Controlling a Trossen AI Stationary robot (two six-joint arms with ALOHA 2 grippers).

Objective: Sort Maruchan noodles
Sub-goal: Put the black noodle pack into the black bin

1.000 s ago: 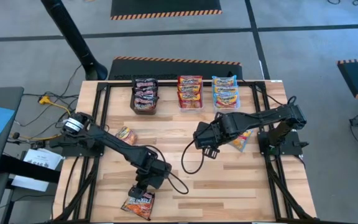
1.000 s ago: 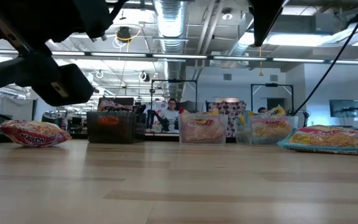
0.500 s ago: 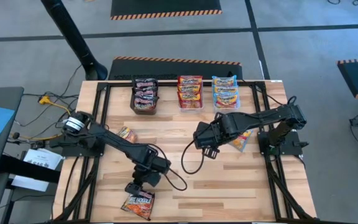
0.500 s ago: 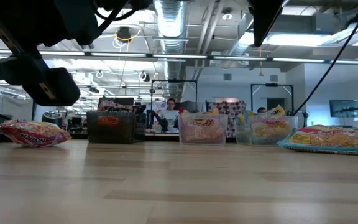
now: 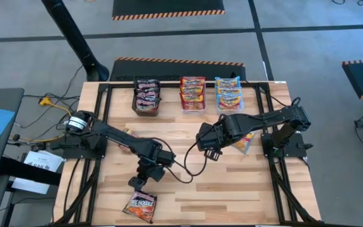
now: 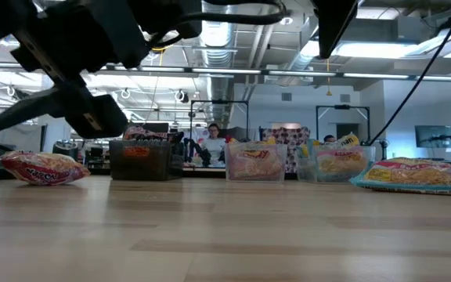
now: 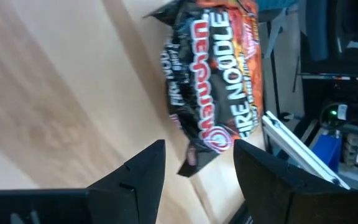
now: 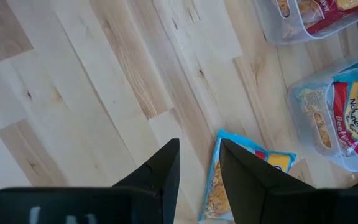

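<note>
A dark Maruchan noodle packet [image 5: 140,205] with orange "Fire Noodle" print [image 7: 219,74] lies flat by the table's near edge. My left gripper [image 5: 141,184] hovers just on its far side, open; its fingers [image 7: 199,144] frame the packet's far corner and touch nothing. A red-orange packet [image 5: 128,135] lies flat at the left, partly under my left arm. At the right a light blue-yellow packet [image 5: 244,142] rests flat on the wood. My right gripper [image 5: 210,153] hangs open above bare wood to the left of that packet [image 8: 241,180].
Along the far edge stand three bins with sorted packets: a black one [image 5: 147,96], a clear one with red-orange packets [image 5: 193,93] and a clear one with blue-yellow packets [image 5: 229,93]. Bare wood [image 5: 232,189] lies at the near right. A person sits in the room beyond [image 6: 214,135].
My left gripper has drawn back from over the dark packet toward the table's far edge and has swung and turned a little. It stays open. The dark packet has not moved.
</note>
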